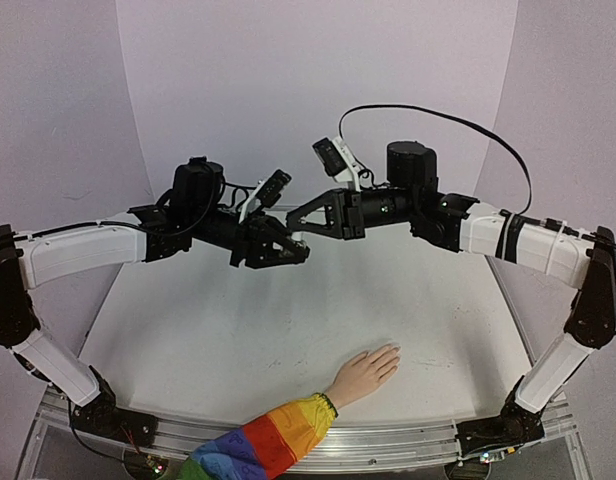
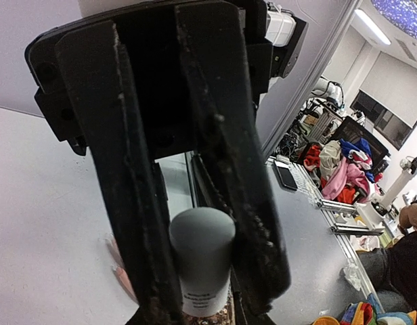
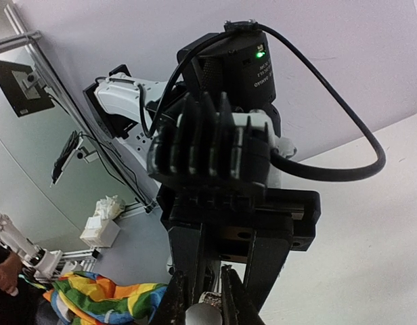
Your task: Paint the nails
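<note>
Tiny pale nails (image 1: 390, 350): on fingertips of small flesh-coloured hand (image 1: 366, 372) with rainbow-striped sleeve (image 1: 263, 445), flat on white table (image 1: 218, 340), near edge, centre.
Your left gripper (image 1: 301, 250): well above hand, clamped on small whitish grey-capped bottle (image 2: 202, 261).
Your right gripper (image 1: 292, 224): tip to tip with left gripper; fingers (image 3: 232, 298) close about grey rounded piece; you cannot tell whether it grips.

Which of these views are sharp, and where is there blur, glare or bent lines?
Top external: even soft light, no hard shadows; the table bows at its near edge from the wide lens. Left wrist: the bottle in the left gripper is sharp, a ceiling lamp is blown out. Right wrist: the right gripper is blurred at the bottom edge.
</note>
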Available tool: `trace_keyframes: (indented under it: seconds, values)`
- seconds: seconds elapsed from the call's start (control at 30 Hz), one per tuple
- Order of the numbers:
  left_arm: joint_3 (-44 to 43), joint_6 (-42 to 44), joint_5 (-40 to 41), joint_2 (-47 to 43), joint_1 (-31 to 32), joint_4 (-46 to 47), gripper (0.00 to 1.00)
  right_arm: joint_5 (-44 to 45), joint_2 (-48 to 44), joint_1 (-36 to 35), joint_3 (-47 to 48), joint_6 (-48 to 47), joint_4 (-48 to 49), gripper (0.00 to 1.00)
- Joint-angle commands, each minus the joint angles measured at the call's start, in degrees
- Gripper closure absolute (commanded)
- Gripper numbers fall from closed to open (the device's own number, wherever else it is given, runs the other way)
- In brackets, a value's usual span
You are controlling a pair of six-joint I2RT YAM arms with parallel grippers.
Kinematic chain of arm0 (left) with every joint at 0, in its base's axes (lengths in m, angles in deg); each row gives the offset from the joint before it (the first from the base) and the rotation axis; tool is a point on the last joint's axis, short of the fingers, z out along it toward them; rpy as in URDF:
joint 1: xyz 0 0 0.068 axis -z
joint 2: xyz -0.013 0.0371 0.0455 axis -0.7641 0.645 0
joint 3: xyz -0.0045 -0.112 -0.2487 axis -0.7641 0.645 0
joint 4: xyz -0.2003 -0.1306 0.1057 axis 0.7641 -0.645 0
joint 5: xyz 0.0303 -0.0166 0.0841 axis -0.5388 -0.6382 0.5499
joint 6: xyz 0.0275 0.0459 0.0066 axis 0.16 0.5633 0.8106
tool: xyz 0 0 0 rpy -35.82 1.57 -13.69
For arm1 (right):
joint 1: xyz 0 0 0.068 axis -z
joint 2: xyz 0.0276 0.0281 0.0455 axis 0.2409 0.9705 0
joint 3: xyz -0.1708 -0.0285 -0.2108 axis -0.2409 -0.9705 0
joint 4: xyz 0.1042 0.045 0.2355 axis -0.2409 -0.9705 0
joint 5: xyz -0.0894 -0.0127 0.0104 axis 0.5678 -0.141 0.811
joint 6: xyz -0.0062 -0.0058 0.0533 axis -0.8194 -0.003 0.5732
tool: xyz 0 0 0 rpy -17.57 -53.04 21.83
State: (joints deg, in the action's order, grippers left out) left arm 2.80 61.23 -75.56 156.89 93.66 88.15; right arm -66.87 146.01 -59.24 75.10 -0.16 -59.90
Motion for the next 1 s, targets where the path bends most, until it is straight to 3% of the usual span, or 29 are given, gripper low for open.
trace_keyframes:
  seconds: [0.0, 0.07, 0.2, 0.27, 0.33, 0.4, 0.5, 0.7, 0.73, 0.77, 0.8, 0.87, 0.97]
  values:
    - [-2.6, 0.3, 6.2, -1.9, -0.1, 2.4, 1.00, -1.3, 0.0, -0.1, 1.1, 0.5, 4.0, 1.00]
    - [-1.2, 1.6, 17.4, -3.4, -0.1, 2.4, 1.00, 1.7, -0.3, -0.1, 0.8, 0.5, 3.7, 1.00]
    - [2.3, 5.1, 56.3, -5.7, 0.3, 1.9, 1.00, 13.8, -0.8, -0.2, 1.4, 1.0, 0.4, 1.00]
    - [2.0, 5.3, 73.9, -5.5, 0.4, 1.1, 1.00, 29.2, -0.2, -2.6, 4.6, 1.4, -5.8, 1.00]
    - [1.0, 5.9, 81.6, -5.1, 0.4, 0.9, 1.00, 51.1, 1.4, -9.1, 9.4, 2.6, -14.1, 1.00]
    - [0.3, 5.9, 80.9, -5.1, 0.4, 1.1, 1.00, 59.3, 2.9, -13.9, 11.5, 5.2, -15.6, 1.00]
    - [-0.2, 5.9, 76.3, -4.8, 0.5, 1.0, 1.00, 62.5, 3.9, -15.6, 12.9, 6.6, -15.6, 1.00]
    - [2.4, 6.8, 63.4, -6.1, 0.2, 1.0, 1.00, 56.2, 0.1, -14.1, 11.3, 2.9, -11.7, 0.98]
    - [2.8, 6.6, 60.0, -6.5, -0.1, 1.1, 1.00, 52.9, -1.1, -13.0, 10.0, 2.2, -10.4, 0.87]
    - [3.2, 6.5, 56.4, -6.6, -0.5, 1.0, 1.00, 49.9, -2.3, -11.7, 9.0, 0.9, -9.4, 0.68]
    - [3.5, 4.6, 53.2, -6.8, -0.9, 1.0, 1.00, 46.9, -3.8, -10.3, 7.9, 0.1, -8.9, 0.55]
    - [3.8, 3.2, 45.2, -7.1, -1.7, 1.0, 1.00, 39.0, -5.9, -6.4, 5.0, -0.9, -7.9, 0.39]
    - [3.5, 3.7, 30.3, -7.1, -2.1, 1.0, 1.00, 24.5, -7.8, -0.8, 1.7, -1.5, -6.5, 0.27]
